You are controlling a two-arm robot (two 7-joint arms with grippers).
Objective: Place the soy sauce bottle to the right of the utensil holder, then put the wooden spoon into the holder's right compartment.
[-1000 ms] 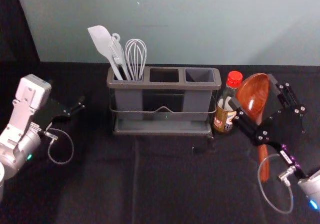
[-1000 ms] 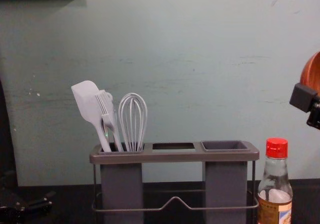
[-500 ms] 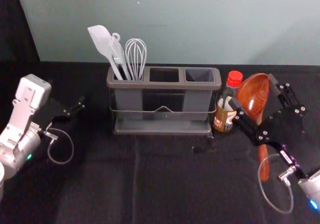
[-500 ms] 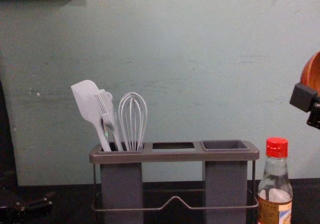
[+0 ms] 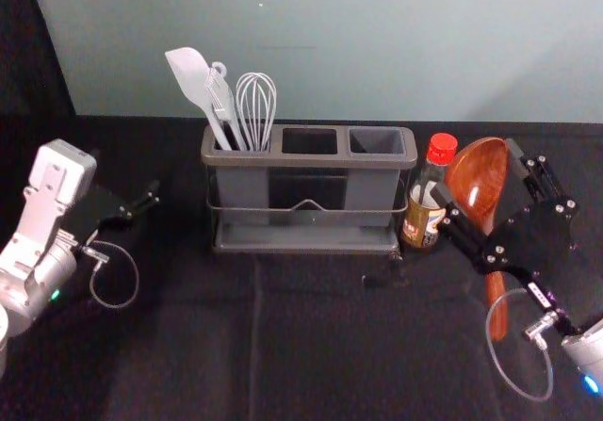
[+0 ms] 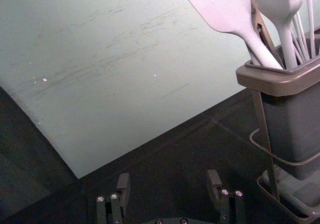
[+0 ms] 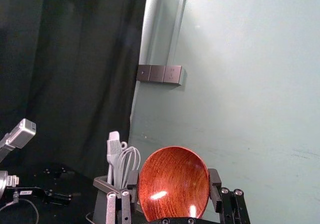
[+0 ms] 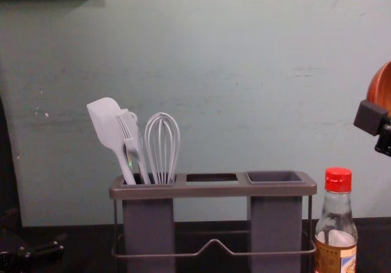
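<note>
Reddish-brown wood catches the light between the fingers of the right gripper: it's the wooden spoon, clamped across its bowl. From the head view I get its long handle too, running down behind the gripper, while the chest view gives a slice of the bowl at its right edge, higher than the bottle's red cap. The soy sauce bottle stands upright just beside the right end of the utensil holder; whether they touch, I can't tell. Over on the left, the left gripper hangs parked beside the holder, and its wrist view shows the fingers wide apart. That view also picks out a brown utensil behind the white spatula, in the left compartment with the brush and whisk.
</note>
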